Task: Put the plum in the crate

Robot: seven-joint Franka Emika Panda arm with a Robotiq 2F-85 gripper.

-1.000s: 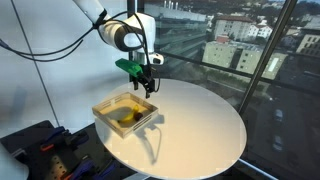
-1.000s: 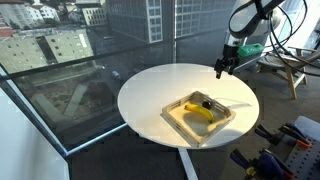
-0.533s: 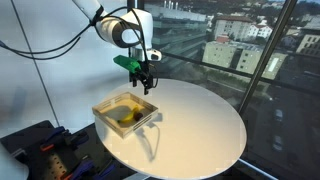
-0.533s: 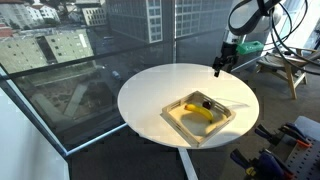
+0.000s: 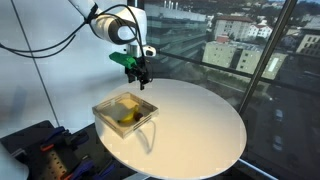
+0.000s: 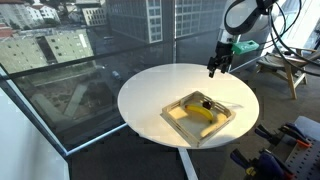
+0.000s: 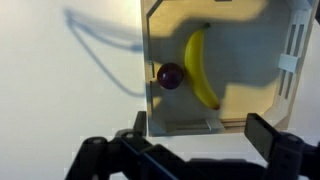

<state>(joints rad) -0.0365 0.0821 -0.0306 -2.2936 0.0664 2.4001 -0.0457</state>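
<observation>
The plum (image 7: 170,75) lies inside the crate (image 7: 290,60) next to its wall, beside a yellow banana (image 7: 198,68). In both exterior views the light wood crate (image 5: 104,104) (image 6: 176,121) sits on the round white table with the banana in it; the plum shows as a dark spot (image 6: 206,103). My gripper (image 5: 141,74) (image 6: 213,70) hangs in the air above the table, away from the crate, open and empty. In the wrist view its two fingers (image 7: 200,135) stand wide apart with nothing between them.
The round white table (image 5: 200,120) (image 6: 150,90) stands next to large windows. Cables hang from the arm, and equipment lies on a bench beside the table. A wooden chair (image 6: 285,70) stands behind the arm.
My gripper has risen and moved away from the crate, toward the table's far edge. The plum and banana have stayed in the crate.
</observation>
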